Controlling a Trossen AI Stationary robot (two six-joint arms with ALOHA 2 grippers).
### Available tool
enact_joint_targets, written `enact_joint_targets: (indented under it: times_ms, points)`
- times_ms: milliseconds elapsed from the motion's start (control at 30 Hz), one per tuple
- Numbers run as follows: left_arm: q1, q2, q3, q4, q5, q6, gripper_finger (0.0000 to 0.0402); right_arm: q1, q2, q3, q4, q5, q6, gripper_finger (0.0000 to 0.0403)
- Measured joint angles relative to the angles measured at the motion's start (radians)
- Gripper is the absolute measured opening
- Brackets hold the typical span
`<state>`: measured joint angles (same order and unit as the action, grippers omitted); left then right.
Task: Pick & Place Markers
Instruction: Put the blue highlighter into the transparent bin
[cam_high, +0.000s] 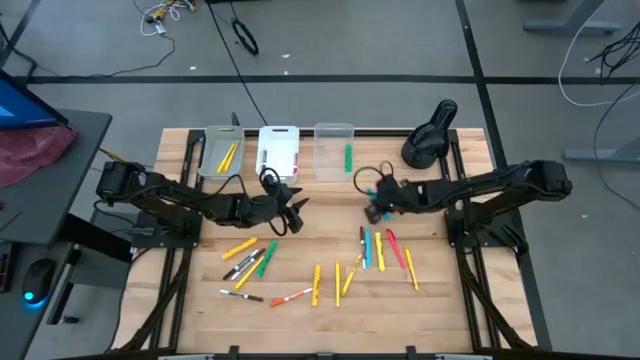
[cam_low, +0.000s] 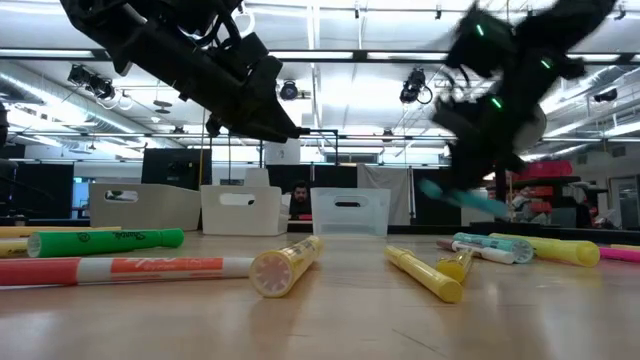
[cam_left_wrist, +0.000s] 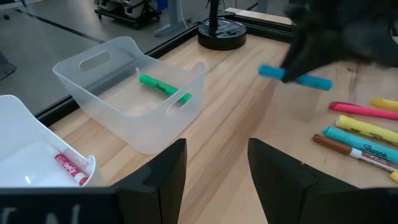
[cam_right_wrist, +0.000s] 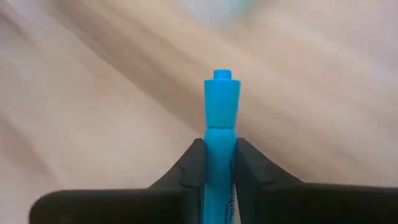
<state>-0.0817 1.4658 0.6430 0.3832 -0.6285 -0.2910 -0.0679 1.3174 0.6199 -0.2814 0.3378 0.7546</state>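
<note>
Many markers lie scattered on the wooden table: one group (cam_high: 380, 250) near the right arm, another (cam_high: 250, 258) near the left. My right gripper (cam_high: 377, 208) hovers above the table's middle, in front of the bins, shut on a blue marker (cam_right_wrist: 222, 106). My left gripper (cam_high: 295, 212) hangs open over the table left of it, holding nothing; its fingers (cam_left_wrist: 168, 168) show apart in the left wrist view. Three bins stand in a row at the far edge. One holds two yellow markers (cam_high: 228, 155), one a red one (cam_left_wrist: 69, 169), one a green one (cam_left_wrist: 165, 88). My right gripper pinches the blue marker between its two fingers at the barrel (cam_right_wrist: 221, 140), just behind the cap. The capped end (cam_right_wrist: 222, 93) juts out past the fingertips. The marker (cam_low: 462, 197) is lifted clear of the table, lying nearly level with a slight tilt.
A clear bin (cam_high: 218, 150), a white bin (cam_high: 278, 150) and a second clear bin (cam_high: 334, 140) line the far edge. A black round-based object (cam_high: 430, 140) stands right of them. Bare wood (cam_high: 330, 215) lies between the two grippers.
</note>
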Motion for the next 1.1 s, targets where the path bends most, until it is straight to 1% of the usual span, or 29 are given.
enact_joint_targets:
  times_ms: [133, 233, 300, 400, 567, 667, 867, 1000, 1100]
  points:
    - [0.001, 0.000, 0.000, 0.002, 0.000, 0.021, 0.0177, -0.056, 0.008, 0.154, 0.119, -0.002, -0.157, 0.0045]
    - [0.001, 0.000, 0.000, 0.004, 0.000, 0.023, 0.0177, -0.129, 0.058, 0.279, 0.139, -0.054, -0.262, 0.0045]
    - [0.001, 0.000, 0.000, 0.005, 0.000, 0.024, 0.0177, -0.182, 0.121, 0.375, 0.139, -0.089, -0.317, 0.0045]
    - [0.001, 0.000, 0.000, 0.005, 0.000, 0.026, 0.0177, -0.249, 0.247, 0.503, 0.142, -0.110, -0.367, 0.0045]
    - [0.001, 0.000, 0.000, 0.006, 0.000, 0.024, 0.0177, -0.334, 0.462, 0.664, 0.142, -0.111, -0.349, 0.0045]
    - [-0.002, 0.000, 0.000, 0.006, 0.000, 0.024, 0.0177, -0.369, 0.549, 0.696, 0.143, -0.111, -0.295, 0.0045]
    - [-0.013, 0.000, 0.000, 0.006, 0.003, 0.024, 0.0177, -0.406, 0.663, 0.687, 0.189, -0.111, -0.196, 0.0045]
    - [-0.018, 0.000, 0.000, 0.007, 0.003, 0.026, 0.0177, -0.421, 0.715, 0.686, 0.218, -0.112, -0.161, 0.0049]
    - [-0.018, 0.000, 0.000, 0.007, 0.003, 0.038, 0.0177, -0.424, 0.727, 0.685, 0.211, -0.129, -0.157, 0.0050]
